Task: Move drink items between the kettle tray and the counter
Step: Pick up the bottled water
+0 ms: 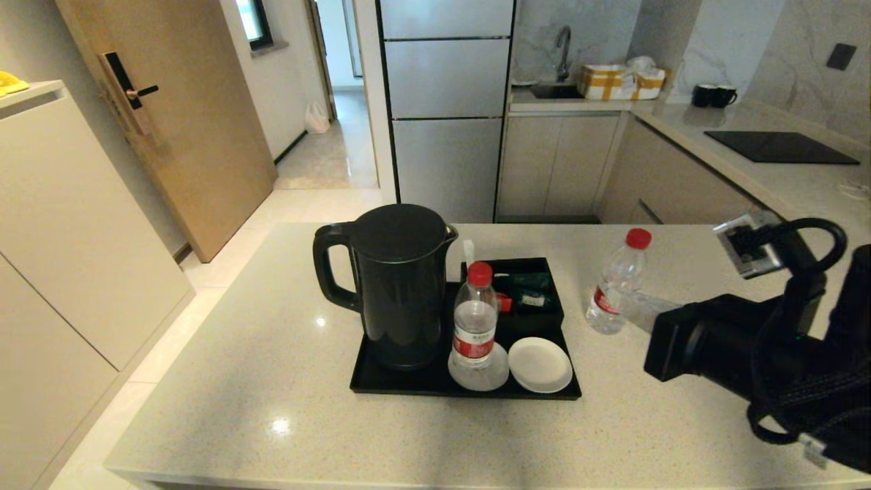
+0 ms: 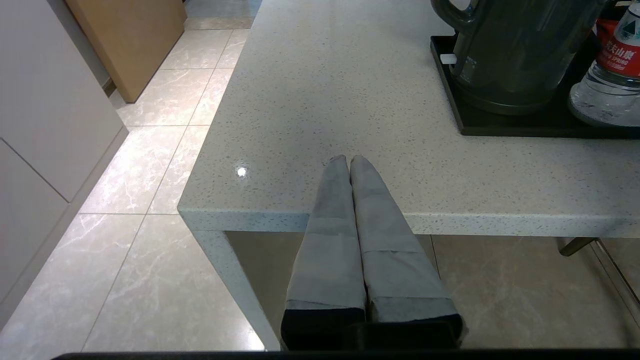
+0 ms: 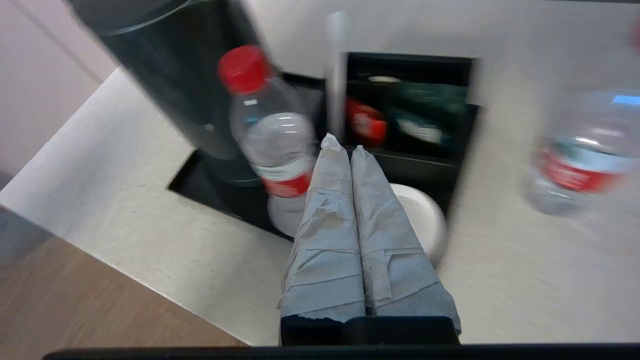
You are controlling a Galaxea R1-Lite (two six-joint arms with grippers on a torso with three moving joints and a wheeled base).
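Two grippers, both pressed fully closed with nothing between the fingers. The right gripper (image 3: 340,145) has its grey, tape-wrapped fingers (image 3: 325,220) squeezed flat together, crinkly-looking wrap, hanging in the air off the near right side of the kettle tray (image 1: 408,388); its chunky black arm comes in from the right in the head view. The left gripper (image 2: 348,159) looks the same, smooth grey padded fingers touching tip to tip, parked at the near edge of the counter (image 1: 272,354), well apart from the tray.

Moving outward from the right gripper: one clear plastic water bottle (image 1: 474,320), ribbed, red cap, red-and-white label, stands upright on the tray on top of a round white coaster (image 1: 480,378). A second white coaster (image 1: 540,365) sits bare just beside it, shallow and dish-like. Behind those is the black compartment box (image 1: 527,289) with small red and green sachets in it. The black kettle (image 1: 398,286), tall, matte, with a big loop handle, takes up the tray's left half.

The other water bottle (image 1: 616,286) stands upright on the counter itself, off to the right of the tray, near but not touching it. The counter is glossy light grey speckled stone with ceiling-light glints. The tray is flat, black, rectangular, low rim.
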